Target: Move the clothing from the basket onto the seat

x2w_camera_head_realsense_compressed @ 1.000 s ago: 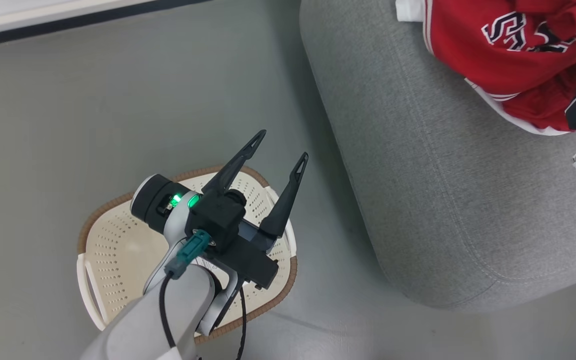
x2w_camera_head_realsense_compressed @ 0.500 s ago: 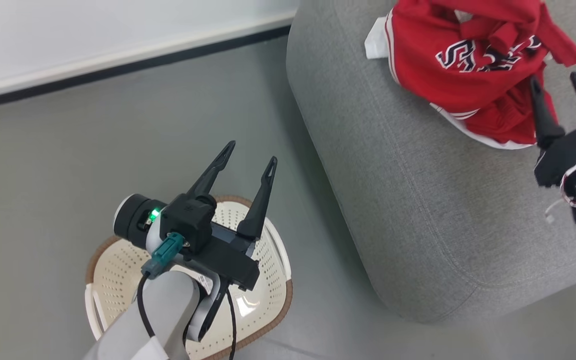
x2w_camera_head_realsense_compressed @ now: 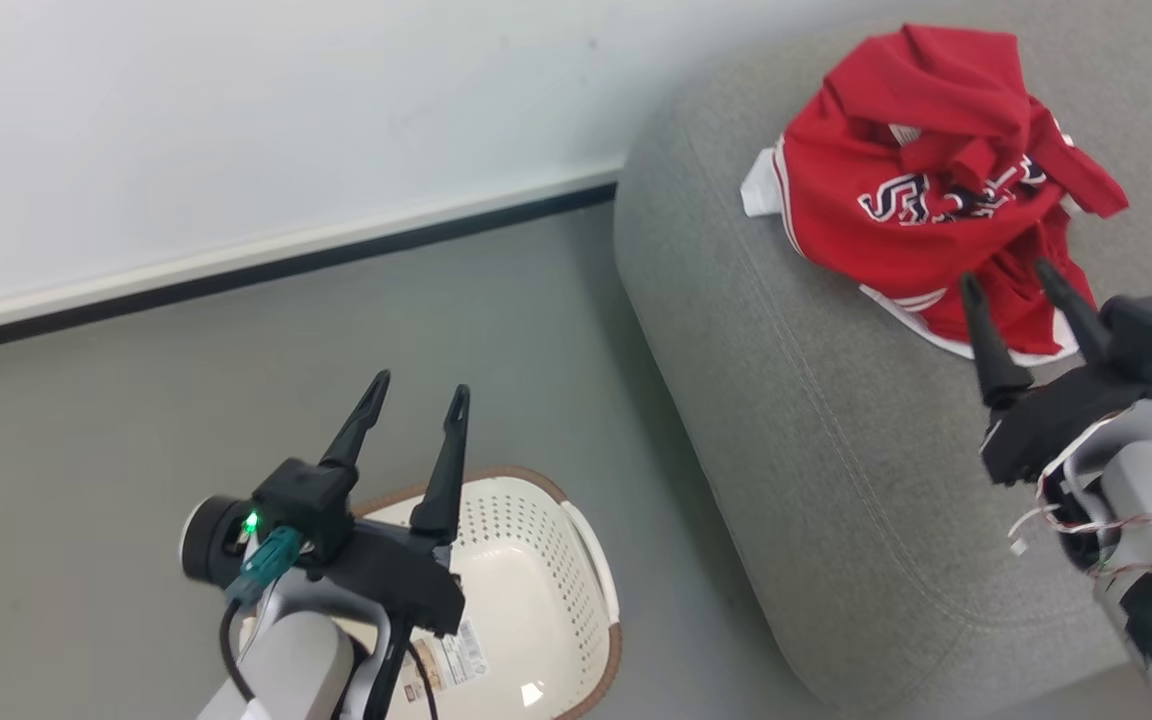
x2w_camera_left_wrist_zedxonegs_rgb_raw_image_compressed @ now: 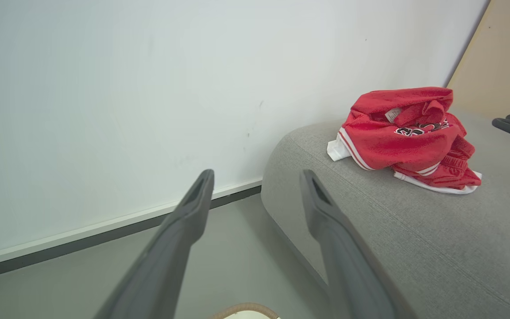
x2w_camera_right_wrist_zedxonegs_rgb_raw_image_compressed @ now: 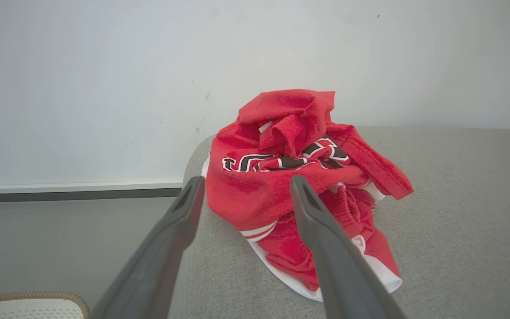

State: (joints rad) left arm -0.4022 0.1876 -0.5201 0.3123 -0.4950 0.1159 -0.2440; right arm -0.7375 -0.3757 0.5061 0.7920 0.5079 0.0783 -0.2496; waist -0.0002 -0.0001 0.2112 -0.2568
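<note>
Right gripper [x2w_camera_head_realsense_compressed: 1004, 278]: fingers spread with nothing between them. It was in against the cloth a second ago and now sits back at the heap's 5 o'clock, so I read it as released.
Left gripper [x2w_camera_head_realsense_compressed: 421, 385]: spread wide, holding nothing, fingers pointing to 12 over the basket's 10 o'clock rim.
Clothing [x2w_camera_head_realsense_compressed: 896, 200]: a red heap lying on the seat [x2w_camera_head_realsense_compressed: 836, 450], at 1 o'clock in my head view.
Basket [x2w_camera_head_realsense_compressed: 591, 560]: no red shows in the part my left arm leaves uncovered.
Camera: my head view has tilted up, but the heap hasn't shifted.
Meaning: I judge the transfer not yet done.
</note>
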